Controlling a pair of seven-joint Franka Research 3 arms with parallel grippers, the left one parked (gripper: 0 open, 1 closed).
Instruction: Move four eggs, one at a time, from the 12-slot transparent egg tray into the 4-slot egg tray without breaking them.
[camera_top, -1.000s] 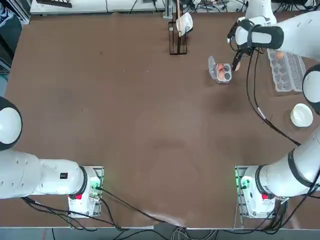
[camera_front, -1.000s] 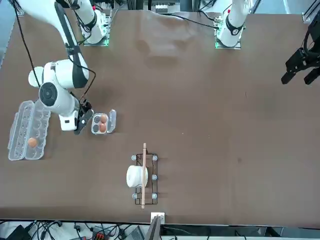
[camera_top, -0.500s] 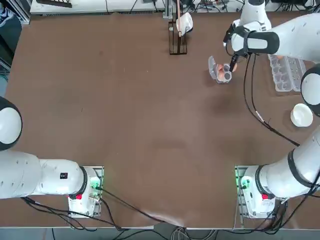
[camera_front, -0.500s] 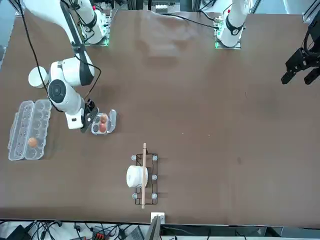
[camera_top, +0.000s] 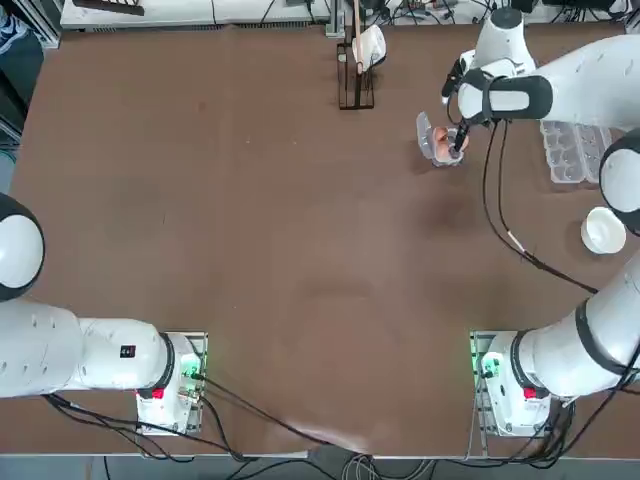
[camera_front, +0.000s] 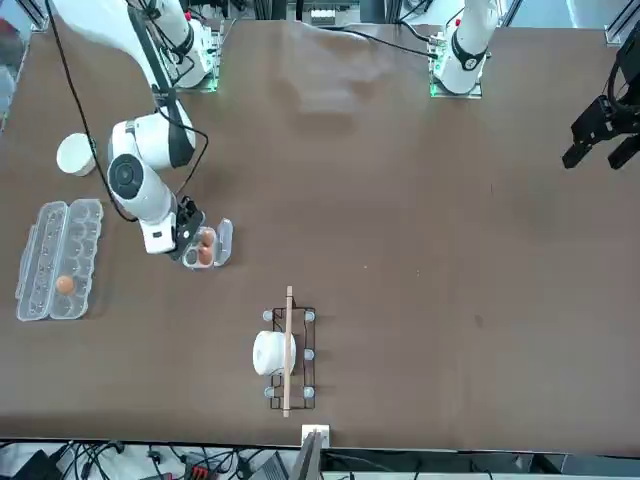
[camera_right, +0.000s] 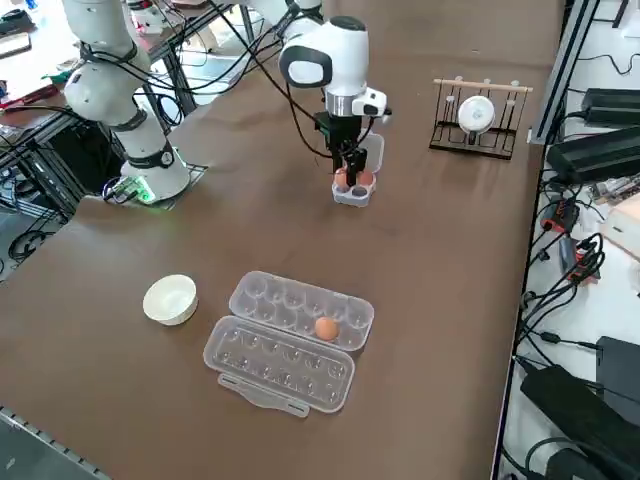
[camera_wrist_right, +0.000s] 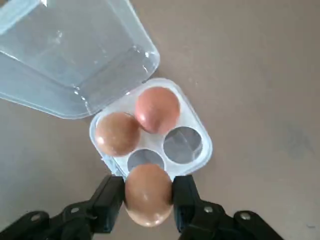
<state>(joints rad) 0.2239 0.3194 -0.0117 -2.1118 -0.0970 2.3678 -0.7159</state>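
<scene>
Right gripper (camera_wrist_right: 148, 200) has its jaws pinching an egg (camera_wrist_right: 148, 194) right over the 4-slot egg tray (camera_wrist_right: 200, 160) (two cups already filled), so I'd centre it over an empty cup and lower gently before letting go.

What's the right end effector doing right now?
Right end effector: closed on an egg, over the 4-slot tray, which already has two eggs.

White rounded right arm (camera_top: 560, 80), black joint bands, black cable, black claw (camera_wrist_right: 148, 200)
</scene>
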